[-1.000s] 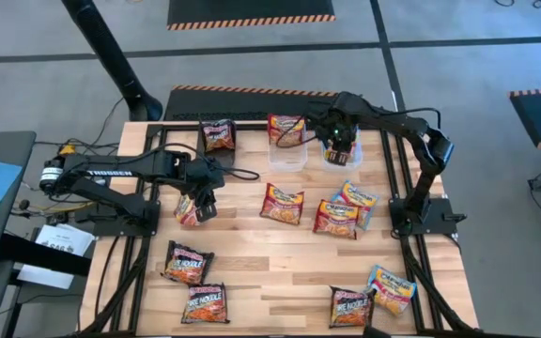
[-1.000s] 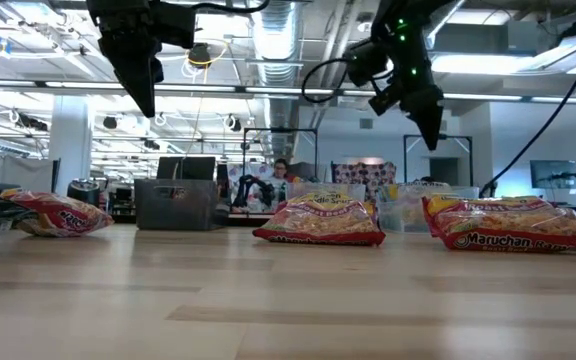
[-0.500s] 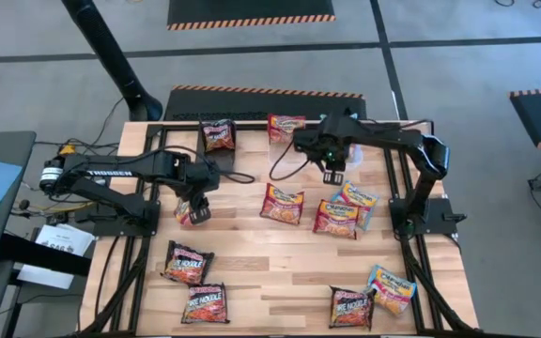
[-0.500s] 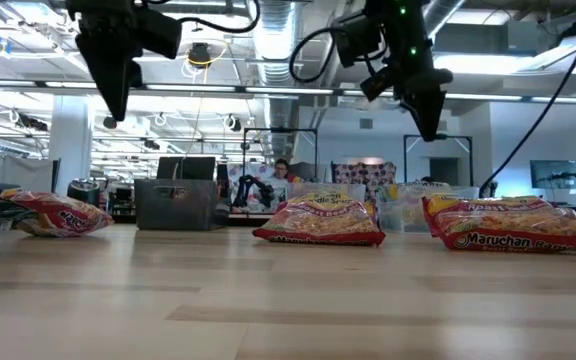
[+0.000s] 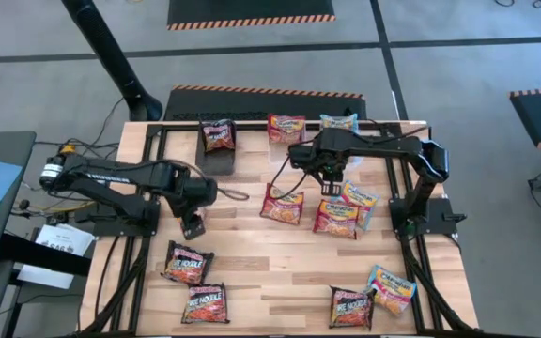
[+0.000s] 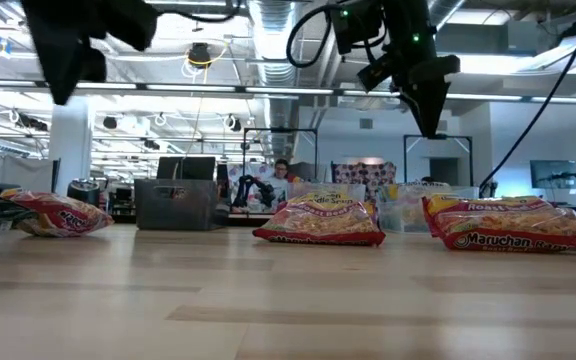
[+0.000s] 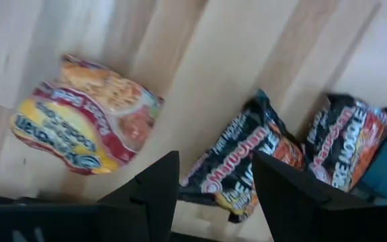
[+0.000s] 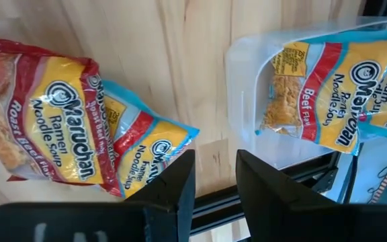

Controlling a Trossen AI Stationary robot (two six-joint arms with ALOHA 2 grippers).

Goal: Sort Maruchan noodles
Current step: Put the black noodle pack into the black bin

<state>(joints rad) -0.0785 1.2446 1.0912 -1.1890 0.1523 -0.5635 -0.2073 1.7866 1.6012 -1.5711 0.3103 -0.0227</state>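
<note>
High view: red packet (image 5: 283, 204) lengthwise left-right

Bright overhead lighting, left wrist view motion-blurred

two dark jointed arms, white lettering on left arm (image 5: 111, 175), black cables, green light.

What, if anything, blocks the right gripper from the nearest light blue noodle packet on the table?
A red-and-yellow plastic noodle packet lies over one end of the light blue packet; otherwise nothing visible stands between it and the right gripper.
</note>
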